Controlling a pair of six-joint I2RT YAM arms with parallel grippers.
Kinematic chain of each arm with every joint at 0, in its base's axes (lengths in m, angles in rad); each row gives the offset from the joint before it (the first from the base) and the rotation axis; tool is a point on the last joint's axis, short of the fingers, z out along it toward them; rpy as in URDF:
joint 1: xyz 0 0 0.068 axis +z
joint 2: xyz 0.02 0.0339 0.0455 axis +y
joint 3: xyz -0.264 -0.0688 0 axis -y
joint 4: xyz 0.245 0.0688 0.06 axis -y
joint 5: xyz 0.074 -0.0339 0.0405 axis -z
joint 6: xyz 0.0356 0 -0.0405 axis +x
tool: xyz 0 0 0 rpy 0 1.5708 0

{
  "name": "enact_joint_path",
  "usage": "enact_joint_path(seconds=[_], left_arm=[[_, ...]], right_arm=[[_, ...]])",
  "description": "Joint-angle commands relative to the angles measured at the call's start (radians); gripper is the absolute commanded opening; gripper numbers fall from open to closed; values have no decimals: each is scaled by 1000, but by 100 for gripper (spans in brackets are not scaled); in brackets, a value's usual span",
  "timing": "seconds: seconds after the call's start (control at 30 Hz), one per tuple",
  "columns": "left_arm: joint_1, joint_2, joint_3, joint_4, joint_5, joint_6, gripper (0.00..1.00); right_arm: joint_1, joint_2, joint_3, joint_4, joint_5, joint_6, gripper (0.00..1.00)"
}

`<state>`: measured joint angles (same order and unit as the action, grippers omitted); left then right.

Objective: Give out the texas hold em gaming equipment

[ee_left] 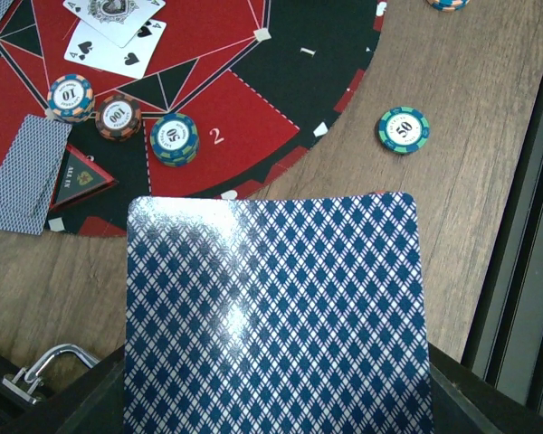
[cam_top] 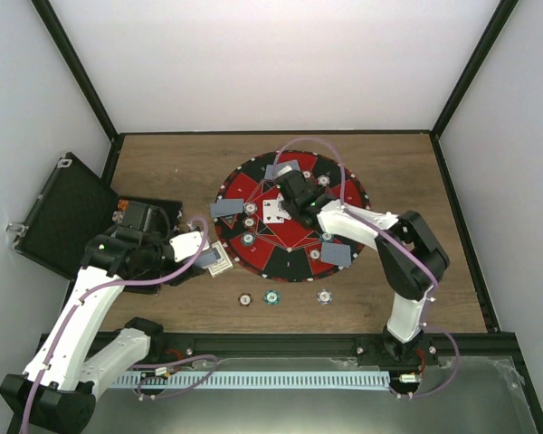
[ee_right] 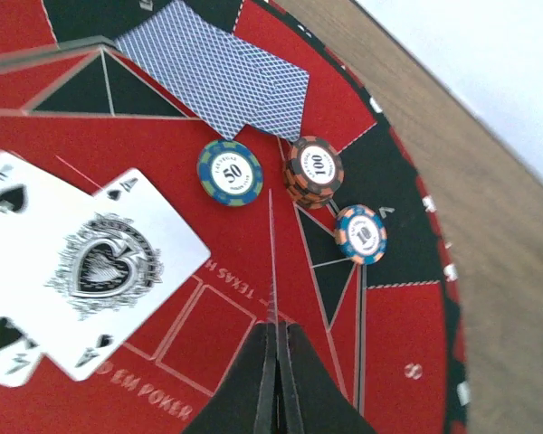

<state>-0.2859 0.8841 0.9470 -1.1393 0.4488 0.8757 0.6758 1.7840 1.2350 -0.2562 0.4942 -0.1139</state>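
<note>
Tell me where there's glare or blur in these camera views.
Left wrist: white glare streaks the blue-backed card in the foreground. Right wrist: the ace of spades looks slightly soft. Top view: even light, no glare.

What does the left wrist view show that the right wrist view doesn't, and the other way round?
Left wrist only: a held blue-backed card filling the lower frame, and a 50 chip lying on bare wood off the mat. Right wrist only: the shut right claw over the mat, and a white wall. Both: the red-and-black mat and the face-up ace of spades. Each also shows face-down cards and a chip trio, though I cannot tell whether those are the same ones.
</note>
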Motion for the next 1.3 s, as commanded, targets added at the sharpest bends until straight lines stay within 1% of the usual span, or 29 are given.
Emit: enact_joint_path(seconds=[0.0, 0.13, 0.23, 0.47, 0.53, 0.63, 0.67, 0.7, 0.87, 0.93, 0.97, 1.0, 1.03, 1.1, 1.2, 1.27], left_arm=[[1, -7, 6, -3, 8, 12, 4], [1, -8, 6, -2, 8, 10, 5], [1, -10, 7, -3, 7, 11, 5], [1, -13, 11, -8, 5, 16, 5], [1, -14, 12, -5, 0, 18, 4], [1, -16, 10, -3, 0, 19, 5], [1, -17, 9, -3, 1, 20, 4], [1, -16, 9, -3, 1, 19, 5], [1, -17, 11, -6, 2, 20, 4], [1, -17, 14, -9, 1, 23, 5], [1, -17, 16, -10, 1, 24, 4], [1, -16, 18, -12, 2, 25, 4], [1, -16, 20, -12, 2, 25, 5], [1, -15, 22, -12, 4, 24, 5], [1, -13, 25, -11, 7, 23, 5], [1, -11, 28, -13, 7, 23, 5]], right_arm=[[32, 32, -64, 319, 248, -332, 1], [61, 85, -133, 467, 251, -472, 1], [87, 127, -147, 480, 244, -500, 1], [124, 154, -139, 318, 161, -402, 1], [129, 151, -138, 259, 143, -367, 5], [139, 140, -134, 180, 122, -329, 15], [141, 139, -129, 149, 114, -310, 20], [144, 138, -123, 115, 107, -296, 26], [151, 121, -88, -20, 77, -207, 63], [151, 98, -60, -67, 45, -167, 75], [150, 85, -45, -91, 34, -146, 79], [151, 69, -25, -116, 20, -124, 86], [150, 54, 0, -145, -1, -97, 90], [152, 9, 41, -181, -55, -46, 98], [140, -80, 101, -215, -174, 52, 100], [120, -141, 143, -223, -289, 167, 100]])
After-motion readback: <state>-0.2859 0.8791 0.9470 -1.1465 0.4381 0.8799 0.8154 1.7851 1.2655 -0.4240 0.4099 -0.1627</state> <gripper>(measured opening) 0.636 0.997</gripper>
